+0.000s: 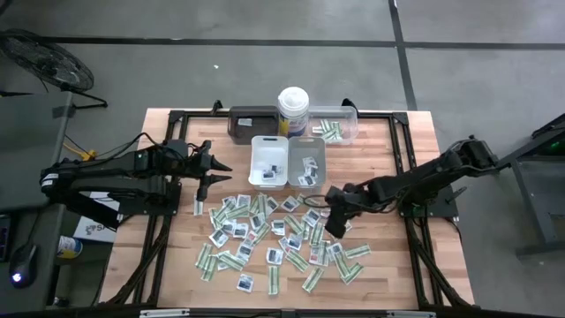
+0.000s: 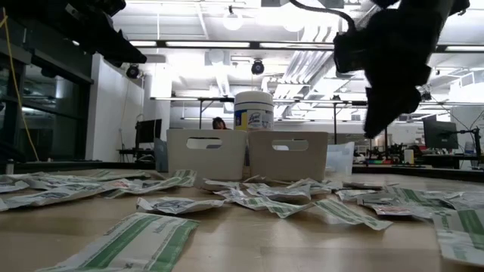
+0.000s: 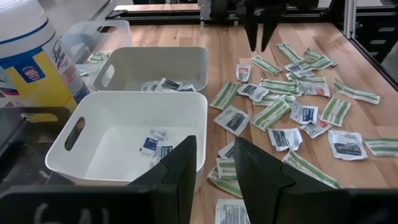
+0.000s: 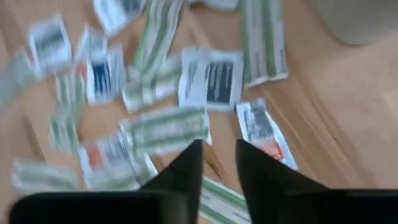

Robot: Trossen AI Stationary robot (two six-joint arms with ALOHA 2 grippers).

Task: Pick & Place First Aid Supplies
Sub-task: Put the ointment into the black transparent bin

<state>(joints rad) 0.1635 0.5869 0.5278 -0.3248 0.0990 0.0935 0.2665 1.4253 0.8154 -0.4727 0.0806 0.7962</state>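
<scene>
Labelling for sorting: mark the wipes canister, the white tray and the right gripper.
wipes canister [image 1: 293,109], high view, lid top.
white tray [image 1: 255,161], high view, left rim.
right gripper [image 1: 334,229], high view, between the fingertips.

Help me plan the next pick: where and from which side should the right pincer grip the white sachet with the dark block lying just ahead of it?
Probably from straight above, pinching one free edge. The white sachet lies flat on the table, so only its thin rim offers purchase.

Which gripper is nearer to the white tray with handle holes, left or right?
Left. The left gripper hovers just beside the white tray, on its left. The right gripper is farther, over the scattered packets below it.
</scene>
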